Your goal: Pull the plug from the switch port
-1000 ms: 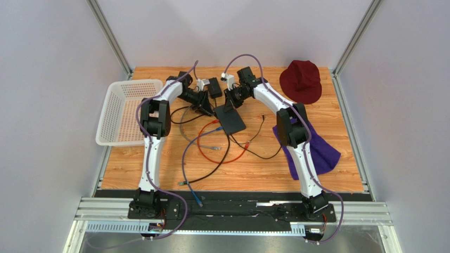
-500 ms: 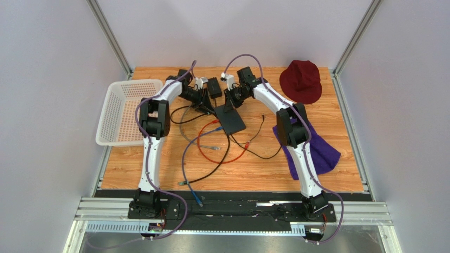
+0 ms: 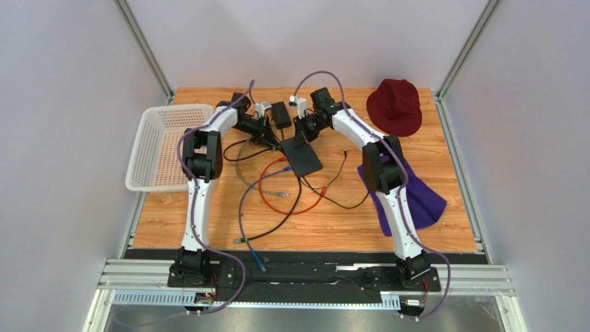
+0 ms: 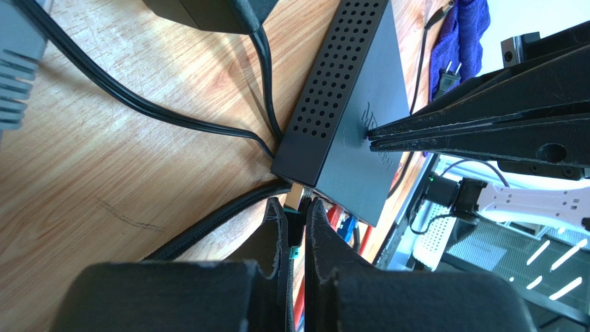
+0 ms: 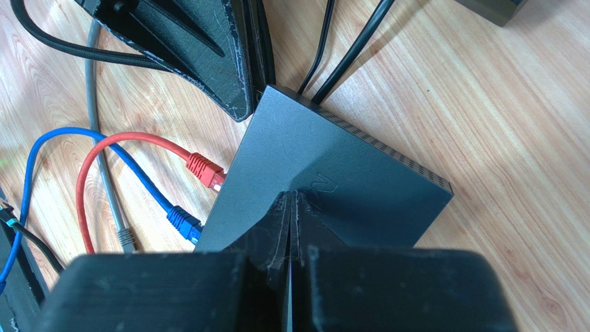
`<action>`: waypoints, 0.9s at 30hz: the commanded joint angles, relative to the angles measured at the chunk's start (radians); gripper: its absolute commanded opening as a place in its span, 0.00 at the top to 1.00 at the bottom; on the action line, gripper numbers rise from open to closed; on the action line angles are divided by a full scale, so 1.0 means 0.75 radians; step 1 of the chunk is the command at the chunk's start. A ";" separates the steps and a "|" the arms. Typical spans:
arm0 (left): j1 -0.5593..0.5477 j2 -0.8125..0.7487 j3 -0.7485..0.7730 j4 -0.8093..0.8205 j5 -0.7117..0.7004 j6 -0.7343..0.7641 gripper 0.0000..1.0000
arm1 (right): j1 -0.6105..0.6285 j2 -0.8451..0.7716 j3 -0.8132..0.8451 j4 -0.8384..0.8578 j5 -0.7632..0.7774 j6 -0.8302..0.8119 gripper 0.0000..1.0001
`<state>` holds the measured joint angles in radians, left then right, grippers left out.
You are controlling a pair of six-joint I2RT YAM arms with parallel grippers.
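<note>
On the wooden table [image 3: 332,228], the flat black switch box [image 3: 303,158] lies between the two arms, toward the far side. The right gripper [image 5: 291,197], fingers pressed together, bears down on the box's top face. At one corner, the left gripper [image 4: 292,207] is clenched on a small black plug [image 4: 295,216], whose gold tip meets the switch port [image 4: 318,195].
</note>
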<state>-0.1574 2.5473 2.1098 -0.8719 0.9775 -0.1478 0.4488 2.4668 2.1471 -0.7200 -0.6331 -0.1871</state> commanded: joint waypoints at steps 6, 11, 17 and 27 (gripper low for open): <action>0.009 -0.030 0.008 -0.026 -0.075 0.060 1.00 | 0.034 0.090 -0.073 -0.099 0.165 -0.045 1.00; 0.024 -0.032 -0.030 -0.046 -0.052 0.089 1.00 | 0.034 0.090 -0.075 -0.101 0.167 -0.049 1.00; 0.007 -0.024 0.134 -0.034 -0.017 0.125 1.00 | 0.036 0.090 -0.073 -0.104 0.167 -0.049 1.00; -0.064 -0.062 0.101 -0.132 -0.423 0.095 0.52 | 0.038 0.092 -0.071 -0.103 0.171 -0.051 1.00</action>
<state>-0.1726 2.5435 2.1475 -0.9375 0.9119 -0.0231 0.4561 2.4649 2.1460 -0.7090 -0.6167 -0.1879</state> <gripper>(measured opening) 0.235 0.005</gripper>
